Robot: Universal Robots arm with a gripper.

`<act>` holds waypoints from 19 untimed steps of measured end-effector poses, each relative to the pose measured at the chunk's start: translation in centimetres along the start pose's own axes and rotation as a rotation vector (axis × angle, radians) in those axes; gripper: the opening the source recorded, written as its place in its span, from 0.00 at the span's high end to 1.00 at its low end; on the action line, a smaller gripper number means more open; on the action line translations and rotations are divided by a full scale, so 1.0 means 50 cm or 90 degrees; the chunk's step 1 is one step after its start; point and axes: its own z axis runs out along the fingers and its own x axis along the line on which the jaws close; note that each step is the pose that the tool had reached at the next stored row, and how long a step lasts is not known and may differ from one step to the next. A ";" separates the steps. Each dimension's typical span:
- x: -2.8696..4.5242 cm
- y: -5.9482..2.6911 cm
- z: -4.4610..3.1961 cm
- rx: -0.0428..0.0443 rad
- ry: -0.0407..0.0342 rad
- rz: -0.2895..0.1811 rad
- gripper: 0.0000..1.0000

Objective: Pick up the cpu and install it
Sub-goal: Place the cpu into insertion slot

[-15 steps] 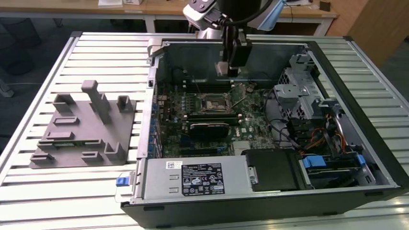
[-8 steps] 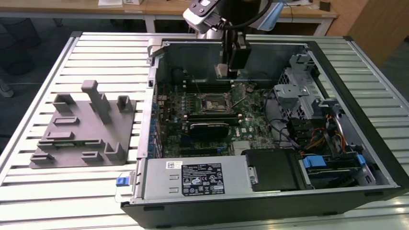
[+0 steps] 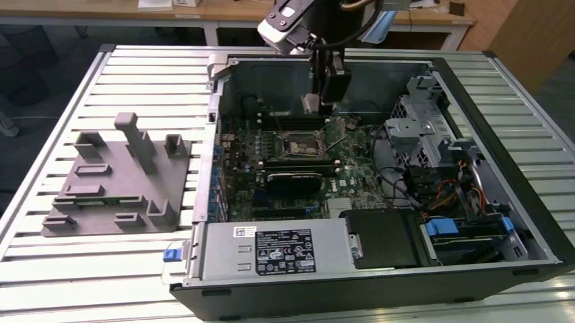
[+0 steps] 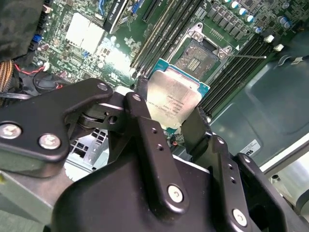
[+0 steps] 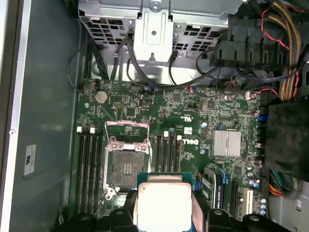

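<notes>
cpu gripped in the tool, hanging over the board near the open socket
The tool was closed on two opposite edges of the cpu, metal top facing up, which I'd guess was to hold it level and leave the contacts underneath alone. It hung inside the case just beside the socket, whose latch frame was flipped up, so nothing was seated yet

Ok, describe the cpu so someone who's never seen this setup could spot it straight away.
Look inside the open computer case, above the green motherboard. The gripper is shut on the cpu, held close to the empty socket. It is the flat square chip with a silvery metal top; the socket is a dark-centred frame.
</notes>
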 end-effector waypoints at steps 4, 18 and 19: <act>0.001 -0.001 0.009 -0.0002 0.0002 -0.005 0.47; 0.049 -0.001 0.059 -0.0003 0.0003 -0.010 0.47; 0.052 -0.001 0.063 -0.0003 0.0002 -0.010 0.47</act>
